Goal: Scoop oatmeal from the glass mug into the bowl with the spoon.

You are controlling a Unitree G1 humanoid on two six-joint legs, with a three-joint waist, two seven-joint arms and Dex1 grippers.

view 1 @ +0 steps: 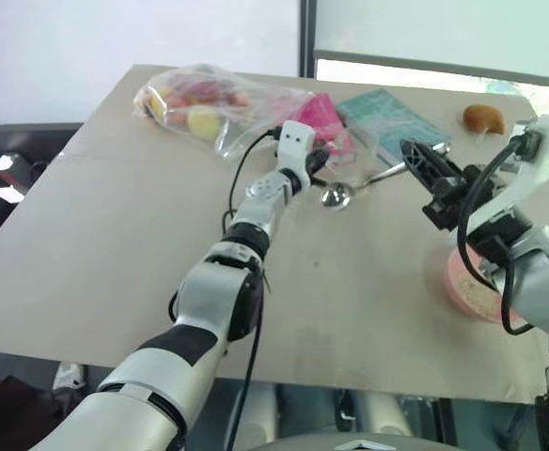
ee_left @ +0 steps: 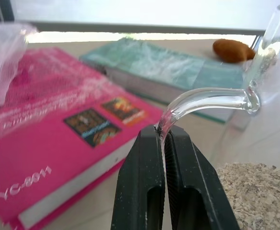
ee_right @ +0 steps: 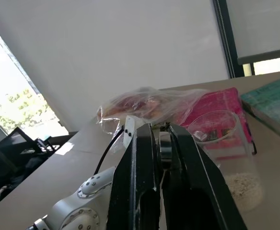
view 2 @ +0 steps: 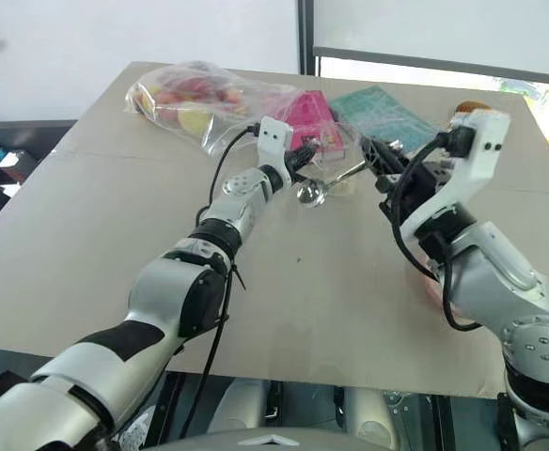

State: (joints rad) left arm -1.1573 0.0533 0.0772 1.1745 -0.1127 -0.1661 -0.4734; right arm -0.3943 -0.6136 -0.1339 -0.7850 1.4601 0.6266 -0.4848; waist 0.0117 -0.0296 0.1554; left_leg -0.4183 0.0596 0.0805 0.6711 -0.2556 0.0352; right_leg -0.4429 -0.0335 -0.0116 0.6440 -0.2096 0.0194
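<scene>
My left gripper (ee_left: pixel 163 132) is shut on the curved handle of the glass mug (ee_left: pixel 274 43). Oatmeal (ee_left: pixel 257 191) lies in the mug's bottom. From the head the left gripper (view 1: pixel 317 162) shows in front of the pink book. My right gripper (view 1: pixel 411 155) is shut on the spoon's handle, and the spoon (view 1: pixel 337 195) slants down with its oval head low over the table beside the mug. The right wrist view looks past the shut fingers at the mug (ee_right: pixel 224 139) and its oatmeal (ee_right: pixel 245 187). The salmon-pink bowl (view 1: pixel 455 274) sits at the right, partly hidden by my right arm.
A clear plastic bag of fruit (view 1: pixel 204 103) lies at the back left. A pink book (view 1: pixel 323 117) and a teal book (view 1: pixel 387 117) lie behind the mug. A brown lump (view 1: pixel 482 117) sits at the far right. The table's front edge (view 1: pixel 350 385) runs close below.
</scene>
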